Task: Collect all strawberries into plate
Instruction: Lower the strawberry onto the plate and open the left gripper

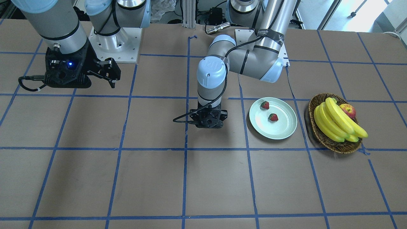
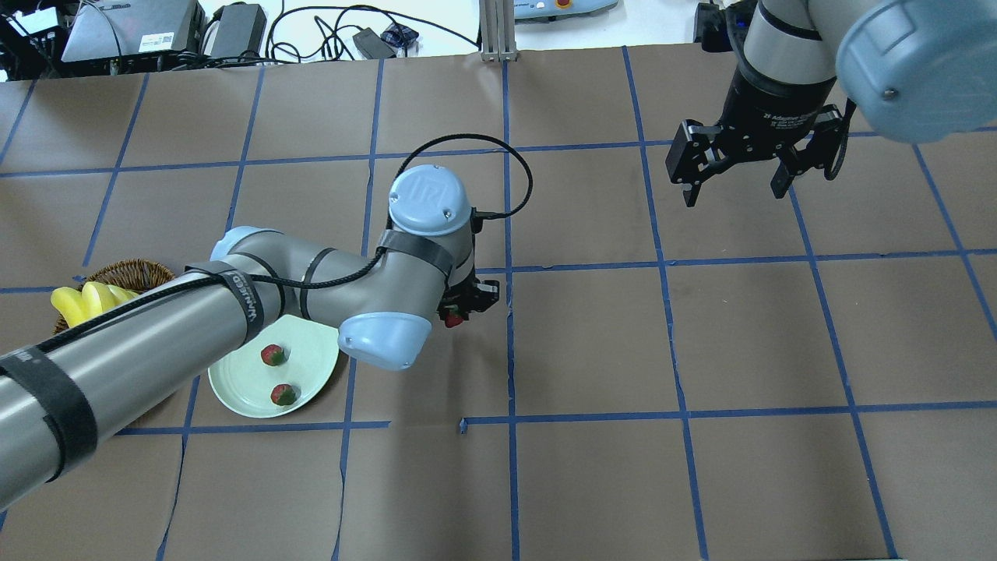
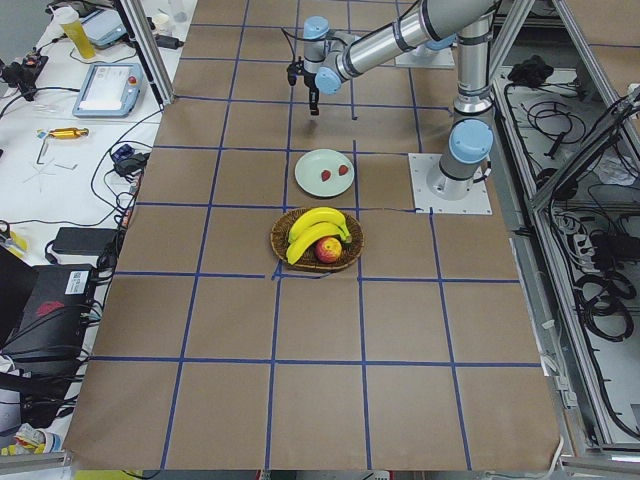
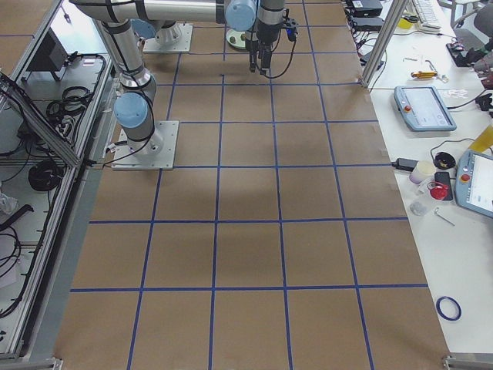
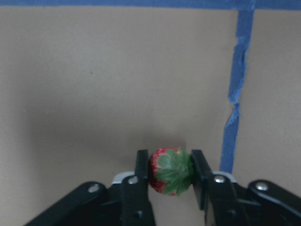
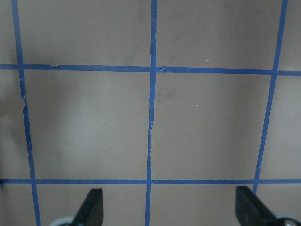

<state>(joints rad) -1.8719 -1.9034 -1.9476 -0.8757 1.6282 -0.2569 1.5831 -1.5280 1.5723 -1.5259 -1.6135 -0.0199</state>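
The pale mint plate holds two strawberries, one near its rim and one near its middle; the plate shows in the overhead view too. My left gripper is shut on the third strawberry, green cap toward the camera, just above the brown table. In the overhead view that strawberry shows red under the left gripper, to the right of the plate. My right gripper is open and empty, high over the right half of the table.
A brown wicker basket with bananas and a red-yellow apple stands beside the plate, on the side away from the left gripper. Blue tape lines grid the brown table. The left arm's elbow hangs over the plate's edge.
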